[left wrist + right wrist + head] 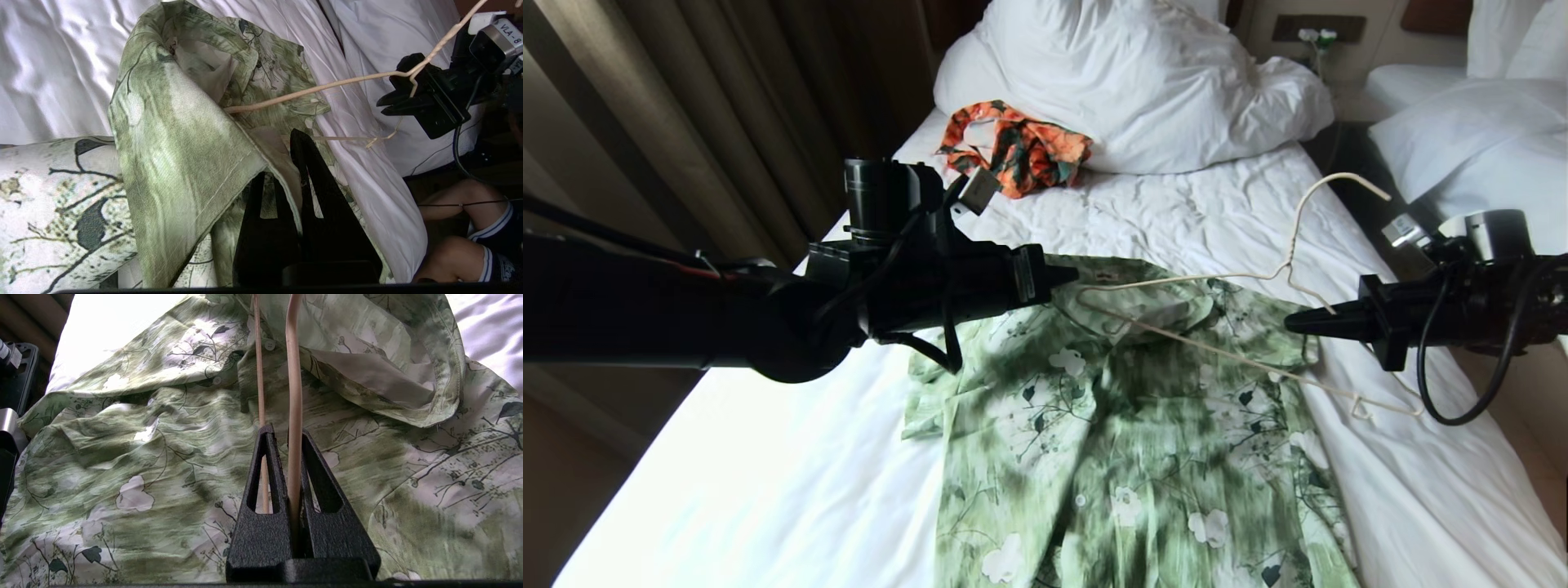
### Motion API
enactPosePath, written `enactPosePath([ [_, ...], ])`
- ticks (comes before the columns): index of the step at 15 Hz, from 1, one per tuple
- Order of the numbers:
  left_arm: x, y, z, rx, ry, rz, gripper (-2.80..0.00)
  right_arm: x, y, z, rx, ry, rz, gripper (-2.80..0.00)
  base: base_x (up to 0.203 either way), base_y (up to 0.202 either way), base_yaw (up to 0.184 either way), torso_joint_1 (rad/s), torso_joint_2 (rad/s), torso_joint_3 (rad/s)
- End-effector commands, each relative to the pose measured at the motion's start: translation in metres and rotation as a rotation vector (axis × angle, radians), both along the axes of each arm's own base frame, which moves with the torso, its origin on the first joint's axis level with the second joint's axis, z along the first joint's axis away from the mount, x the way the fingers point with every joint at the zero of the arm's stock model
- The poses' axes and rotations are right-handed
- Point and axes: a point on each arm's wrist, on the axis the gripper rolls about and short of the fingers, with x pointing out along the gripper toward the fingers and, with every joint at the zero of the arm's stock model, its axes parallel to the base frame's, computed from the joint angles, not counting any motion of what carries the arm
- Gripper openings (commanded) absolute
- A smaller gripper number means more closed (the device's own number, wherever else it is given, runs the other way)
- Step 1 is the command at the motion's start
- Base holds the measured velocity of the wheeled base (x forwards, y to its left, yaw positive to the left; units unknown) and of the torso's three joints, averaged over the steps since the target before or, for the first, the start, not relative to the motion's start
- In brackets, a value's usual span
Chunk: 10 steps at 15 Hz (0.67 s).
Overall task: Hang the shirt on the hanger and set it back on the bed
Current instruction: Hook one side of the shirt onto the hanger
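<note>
The green-and-white floral shirt [1111, 425] lies spread on the bed [1217, 212], collar towards the pillow. My left gripper [1068, 276] comes in from the left and is shut on the shirt's edge by the collar [282, 155], holding the fabric [171, 155] up in a fold. My right gripper [1294, 322] reaches in from the right, shut on the cream hanger [1339, 175]. The rod [294, 375] runs between its fingers [284, 430]. One hanger arm [327, 85] pokes into the lifted collar opening; the hook points away over the sheet.
An orange-and-dark-green garment [1021, 151] lies crumpled below the bulky white duvet [1143, 82]. A second white bed [1462, 122] stands to the right across a narrow gap. Curtains [686, 122] hang on the left. A person's legs [466, 196] are beside the bed.
</note>
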Motion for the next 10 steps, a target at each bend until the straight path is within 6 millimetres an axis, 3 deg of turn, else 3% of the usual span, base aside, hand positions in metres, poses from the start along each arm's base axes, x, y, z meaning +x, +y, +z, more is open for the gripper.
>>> enactPosePath([
  [1, -0.008, -0.009, 0.002, -0.006, -0.004, -0.033, -2.8, 0.011, 0.002, -0.007, 0.005, 0.009, 0.011, -2.8, 0.0, 0.0, 0.0, 0.0, 0.0, 0.0],
  [10, 0.001, -0.036, 0.01, 0.01, -0.033, -0.087, -2.8, 0.02, 0.033, 0.015, 0.002, -0.073, 0.093, -2.8, 0.0, 0.0, 0.0, 0.0, 0.0, 0.0],
])
